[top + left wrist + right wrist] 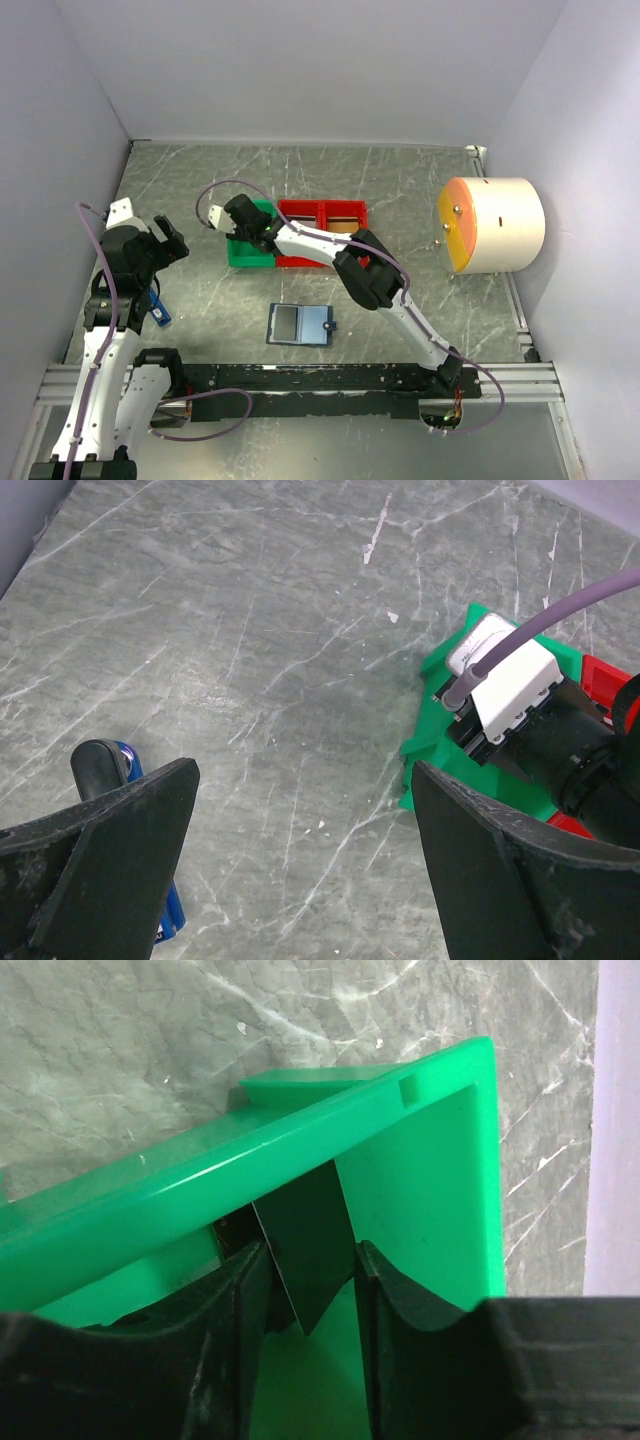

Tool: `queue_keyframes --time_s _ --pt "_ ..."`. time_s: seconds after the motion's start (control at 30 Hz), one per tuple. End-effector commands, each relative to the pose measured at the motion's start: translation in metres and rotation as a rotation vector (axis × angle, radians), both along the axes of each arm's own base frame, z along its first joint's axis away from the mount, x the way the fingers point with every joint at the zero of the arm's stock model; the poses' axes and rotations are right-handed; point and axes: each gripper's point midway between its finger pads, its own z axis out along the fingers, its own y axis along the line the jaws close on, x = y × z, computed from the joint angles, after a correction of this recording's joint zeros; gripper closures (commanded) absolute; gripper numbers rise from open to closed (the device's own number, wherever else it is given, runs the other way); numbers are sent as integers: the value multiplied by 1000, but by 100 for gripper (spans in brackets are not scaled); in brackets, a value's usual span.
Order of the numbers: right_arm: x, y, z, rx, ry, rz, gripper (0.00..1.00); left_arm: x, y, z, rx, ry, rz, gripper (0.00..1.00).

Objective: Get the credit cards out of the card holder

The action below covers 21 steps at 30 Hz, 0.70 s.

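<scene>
**Card removal: one transfer at its drop-off.**
My right gripper [308, 1290] has its jaws parted inside the green bin [420, 1160], far centre, with a dark credit card [300, 1230] apparently loose between them. My left gripper [305, 800] gapes empty. The card holder [300, 324] lies open, near centre. Whether cards remain inside it, I cannot tell.

Boxed in on three sides, a grey-green marbled tabletop [400, 190] veined with white fills the scene we look down on. Plain pale walls rise around it: a back panel [320, 60], a left panel [50, 150] and a right panel [590, 100], all faintly lilac. The light is even and the shadows soft. Along the near edge we see aluminium rails [530, 378] and a black strip [320, 380] running across between them. Closer in, we find white scuffs [378, 525] on the stone-look surface.
</scene>
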Motion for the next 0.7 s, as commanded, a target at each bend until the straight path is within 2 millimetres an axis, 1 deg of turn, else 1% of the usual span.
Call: queue_keyframes --time_s 0.0,0.13,0.23,0.5,0.63,0.67 --pt "-4 3 3 15 19 9 58 3 -1 7 6 -30 -18 0" --pt "-6 4 9 38 19 6 54 3 0 7 8 -28 -13 0" --pt "-4 6 19 69 14 -2 53 3 -1 6 7 -28 -17 0" --pt "-7 13 56 184 13 -3 50 6 -5 1 -2 -5 -41 0" --pt "-5 8 74 244 5 -56 50 7 -7 -1 -8 0 -54 0" --pt "-6 5 86 281 4 -80 50 7 -9 -2 -12 1 -62 0"
